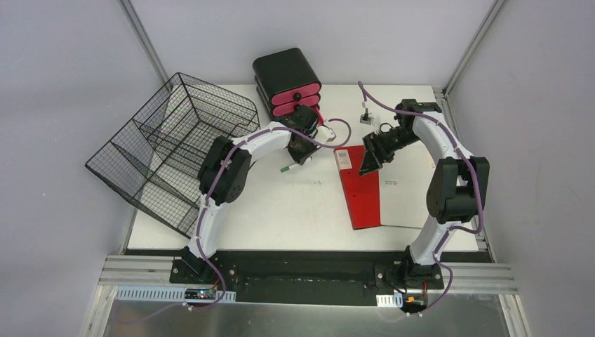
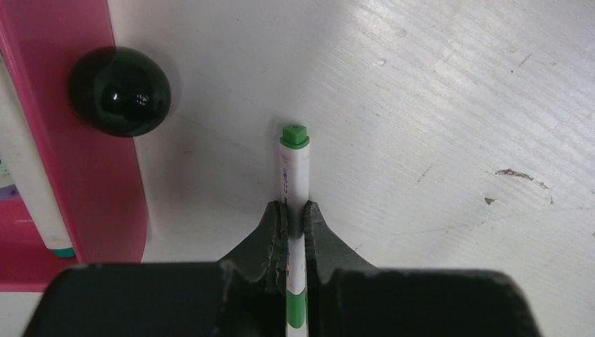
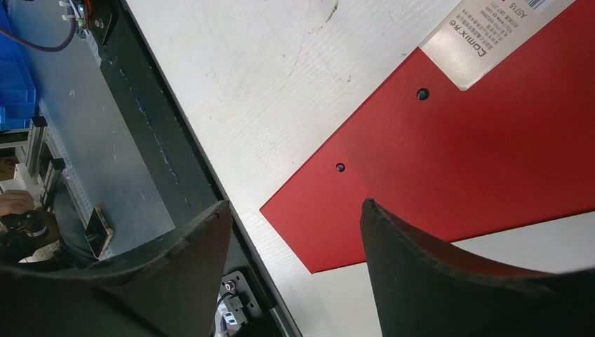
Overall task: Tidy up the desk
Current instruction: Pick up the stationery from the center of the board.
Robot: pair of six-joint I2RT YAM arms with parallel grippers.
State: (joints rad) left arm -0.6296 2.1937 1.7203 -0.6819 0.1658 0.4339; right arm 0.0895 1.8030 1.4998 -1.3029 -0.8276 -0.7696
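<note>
My left gripper (image 2: 295,210) is clamped on the pen (image 2: 294,165). Its long axis runs straight ahead out of the jaws, green end foremost, with the desk (image 2: 435,105) right beneath. The pink drawer (image 2: 105,182) sits close on this gripper's left, so this arm is nearer, stretched forward with the wrist pitched down. My right gripper (image 3: 295,232) hangs wide and empty over the red notebook (image 3: 456,154).
</note>
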